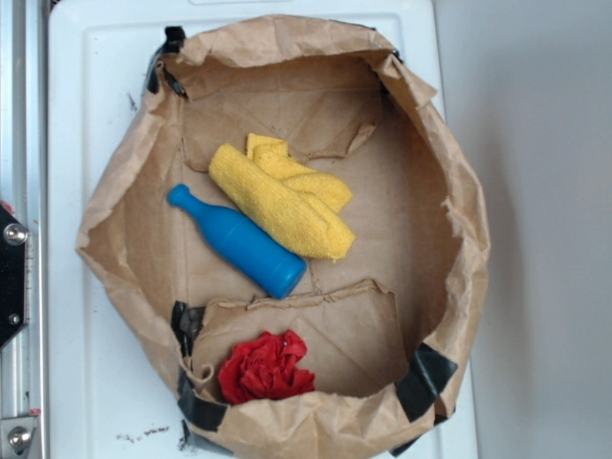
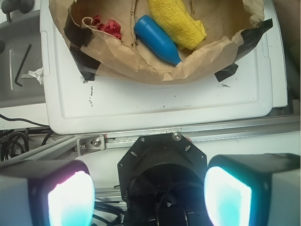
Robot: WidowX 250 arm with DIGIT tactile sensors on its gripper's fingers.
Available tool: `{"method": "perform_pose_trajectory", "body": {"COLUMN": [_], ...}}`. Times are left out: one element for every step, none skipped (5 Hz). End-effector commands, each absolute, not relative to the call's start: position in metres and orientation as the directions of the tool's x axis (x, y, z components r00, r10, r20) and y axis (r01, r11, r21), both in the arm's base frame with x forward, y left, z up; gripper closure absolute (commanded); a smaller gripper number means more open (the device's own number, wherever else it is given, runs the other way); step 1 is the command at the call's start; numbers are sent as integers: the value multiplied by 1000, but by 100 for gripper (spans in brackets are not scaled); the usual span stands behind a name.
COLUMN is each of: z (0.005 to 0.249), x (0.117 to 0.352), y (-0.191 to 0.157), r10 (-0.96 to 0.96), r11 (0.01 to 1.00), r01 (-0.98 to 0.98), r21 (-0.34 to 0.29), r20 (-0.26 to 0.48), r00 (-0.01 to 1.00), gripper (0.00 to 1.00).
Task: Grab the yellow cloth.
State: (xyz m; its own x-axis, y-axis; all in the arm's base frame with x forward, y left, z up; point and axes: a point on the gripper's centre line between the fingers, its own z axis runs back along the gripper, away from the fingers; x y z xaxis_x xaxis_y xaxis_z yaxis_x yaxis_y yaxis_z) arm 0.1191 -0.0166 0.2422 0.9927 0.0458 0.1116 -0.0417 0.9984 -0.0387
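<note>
The yellow cloth (image 1: pixel 282 196) is a thick fuzzy towel lying folded in the middle of a brown paper bag (image 1: pixel 449 182) cut low like a basin. It also shows at the top of the wrist view (image 2: pixel 176 21). A blue bottle (image 1: pixel 239 241) lies right beside it, touching its lower-left side. My gripper (image 2: pixel 148 193) is out of the exterior view. In the wrist view its two glowing pads (image 2: pixel 70 197) stand wide apart with nothing between them, well back from the bag, over the robot's black base.
A small red cloth (image 1: pixel 266 368) lies in the bag's near pocket. The bag sits on a white plastic board (image 1: pixel 96 363). A metal rail (image 1: pixel 14 143) runs along the left edge. The bag's crumpled walls rise around the things.
</note>
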Motion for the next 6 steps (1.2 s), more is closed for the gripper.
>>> {"method": "perform_pose_trajectory", "body": {"z": [242,234,233,226,200,166], "x": [119,169,204,230,258,274], "y": [-17,-14,-7,8,16,9], "r10": [46,66,78,14,-33,-73], "r11": [998,997,995,993,986,985], "r01": [-42,-58,-63,20,82,115], "r21": [-39,-54,-75,-118,-143,-126], "r20": [112,157,209,280,320,294], "r00": [993,985,975,960,947,953], "gripper": [0,0,0,0,0,0]}}
